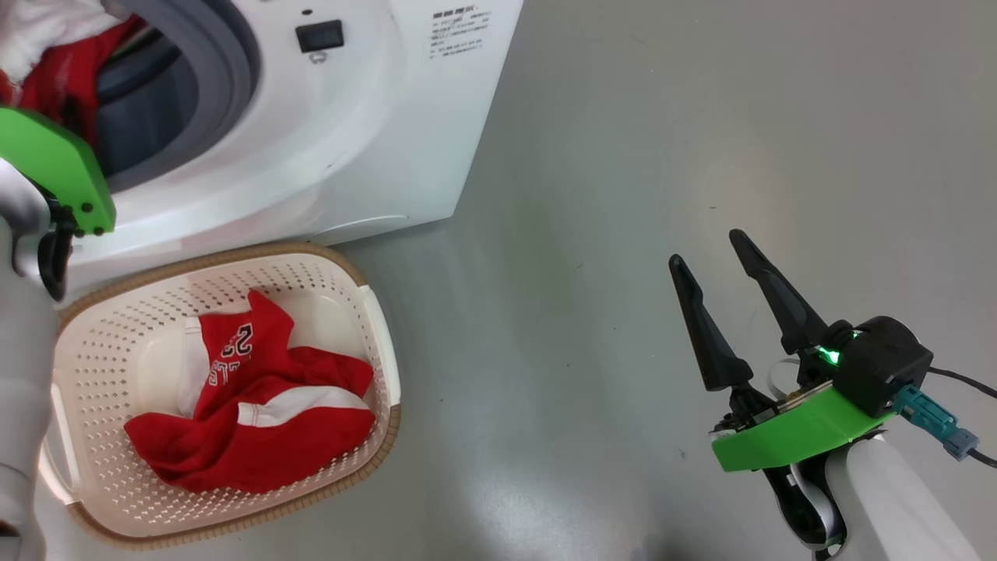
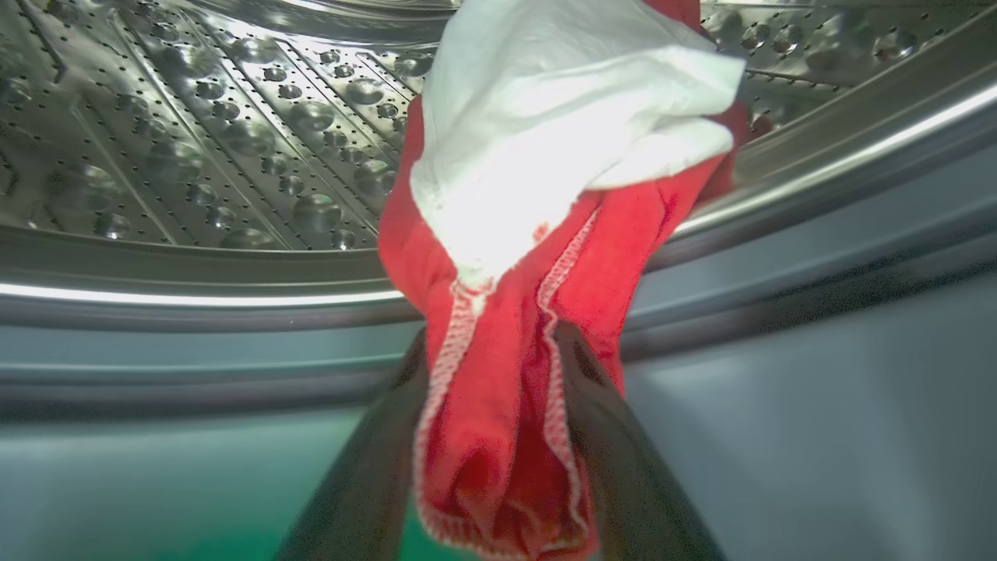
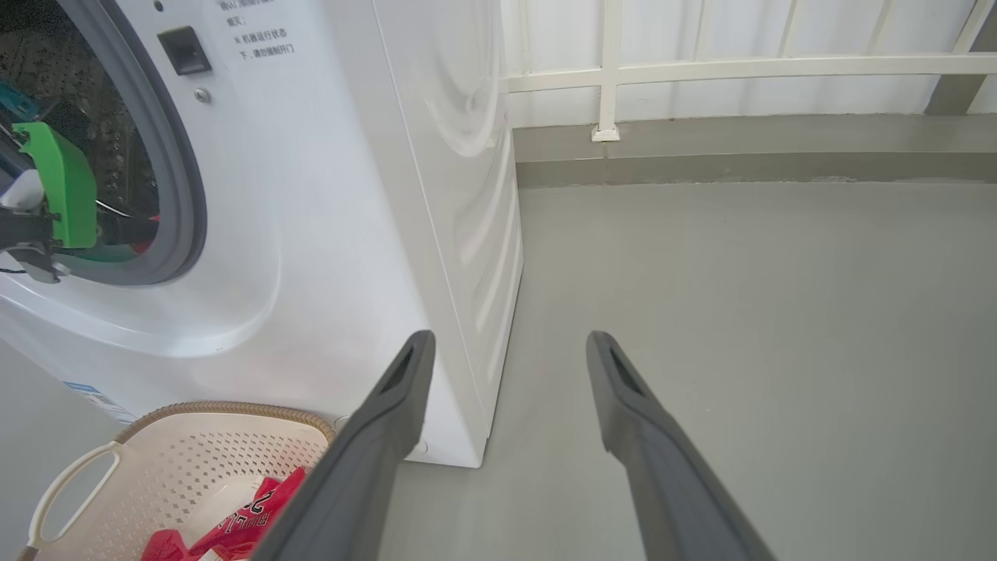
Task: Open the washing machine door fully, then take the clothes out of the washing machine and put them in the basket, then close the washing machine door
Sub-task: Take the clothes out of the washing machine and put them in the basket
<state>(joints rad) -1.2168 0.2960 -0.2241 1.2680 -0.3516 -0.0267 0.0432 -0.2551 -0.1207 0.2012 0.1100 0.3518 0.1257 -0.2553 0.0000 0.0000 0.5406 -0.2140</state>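
Observation:
The white washing machine [image 1: 374,117] stands with its mouth uncovered; the washing machine door is out of view. Red and white clothes [image 2: 561,117] bunch at the lip of the steel drum [image 2: 195,117]. My left gripper [image 2: 492,339] reaches into the mouth, its fingers apart on either side of this cloth. In the head view the same clothes [image 1: 70,70] show above my left wrist's green mount [image 1: 54,167]. Another red garment [image 1: 257,421] lies in the basket [image 1: 234,253] on the floor in front of the machine. My right gripper [image 1: 706,248] hangs open and empty over the floor, well to the right.
The grey gasket [image 1: 234,70] rings the drum mouth. Bare grey floor [image 1: 623,156] spreads to the right of the machine. In the right wrist view a white railing [image 3: 701,70] lines the far wall, and the basket [image 3: 234,452] sits at the lower left.

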